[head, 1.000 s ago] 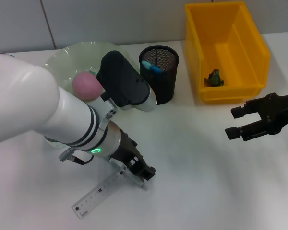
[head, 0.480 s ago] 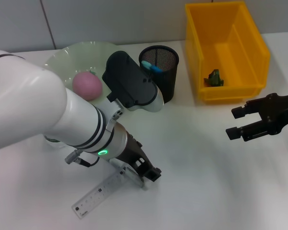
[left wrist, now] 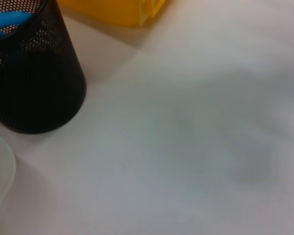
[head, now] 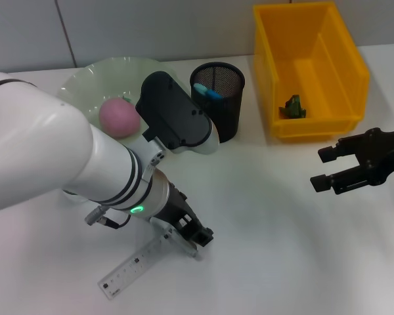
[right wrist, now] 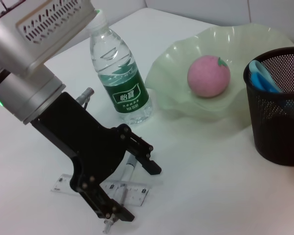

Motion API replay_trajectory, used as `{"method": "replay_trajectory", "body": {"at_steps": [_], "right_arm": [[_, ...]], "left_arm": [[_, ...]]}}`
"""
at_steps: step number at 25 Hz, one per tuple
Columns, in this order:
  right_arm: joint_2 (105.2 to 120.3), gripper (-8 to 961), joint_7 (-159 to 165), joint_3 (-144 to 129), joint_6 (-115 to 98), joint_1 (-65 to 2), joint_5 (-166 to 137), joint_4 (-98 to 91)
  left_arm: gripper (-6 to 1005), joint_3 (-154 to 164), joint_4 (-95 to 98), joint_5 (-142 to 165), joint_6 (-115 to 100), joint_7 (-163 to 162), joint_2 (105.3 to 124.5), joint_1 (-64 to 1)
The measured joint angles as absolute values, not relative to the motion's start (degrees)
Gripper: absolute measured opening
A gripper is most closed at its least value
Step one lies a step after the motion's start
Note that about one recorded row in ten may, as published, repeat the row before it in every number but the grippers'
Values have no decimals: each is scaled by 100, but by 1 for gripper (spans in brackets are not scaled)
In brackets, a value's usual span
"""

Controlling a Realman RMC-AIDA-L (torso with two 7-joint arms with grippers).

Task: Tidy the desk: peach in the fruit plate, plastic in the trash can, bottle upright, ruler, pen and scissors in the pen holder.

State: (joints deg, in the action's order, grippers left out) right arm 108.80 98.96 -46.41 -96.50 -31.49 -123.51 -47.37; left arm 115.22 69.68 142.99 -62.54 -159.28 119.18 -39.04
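Note:
My left gripper (head: 198, 239) is low over the table with its fingers open. It straddles the near end of the clear ruler (head: 132, 266) and a thin white pen (right wrist: 128, 172) lying across it. The peach (head: 118, 117) rests in the green fruit plate (head: 85, 82). The bottle (right wrist: 120, 78) stands upright beside the plate; in the head view my left arm hides it. The black mesh pen holder (head: 218, 98) holds a blue item (head: 205, 90), and I cannot tell if that is the scissors. Green plastic (head: 293, 107) lies in the yellow trash can (head: 354, 72). My right gripper (head: 318, 168) hovers open at the right.
The left wrist view shows the pen holder (left wrist: 34, 73), a corner of the yellow bin (left wrist: 112, 10) and the plate's rim (left wrist: 0, 166). White tabletop (head: 269, 230) stretches between the two grippers.
My left gripper shifted slightly right and then back over the ruler's end. The ruler, peach and right gripper have stayed put.

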Motion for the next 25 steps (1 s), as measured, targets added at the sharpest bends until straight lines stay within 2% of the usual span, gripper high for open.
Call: {"method": "replay_trajectory", "body": {"at_steps": [16, 25], "right_arm": [[10872, 769, 9855, -4657, -9620, -3156, -12358, -4737], [10871, 766, 9852, -4671, -9605, -3163, -12358, -4737]], "left_arm": [[714, 11622, 6979, 14302, -6259, -15968, 11918, -3943], [615, 11637, 6969, 14370, -6253, -15978, 11918, -3932]]}}
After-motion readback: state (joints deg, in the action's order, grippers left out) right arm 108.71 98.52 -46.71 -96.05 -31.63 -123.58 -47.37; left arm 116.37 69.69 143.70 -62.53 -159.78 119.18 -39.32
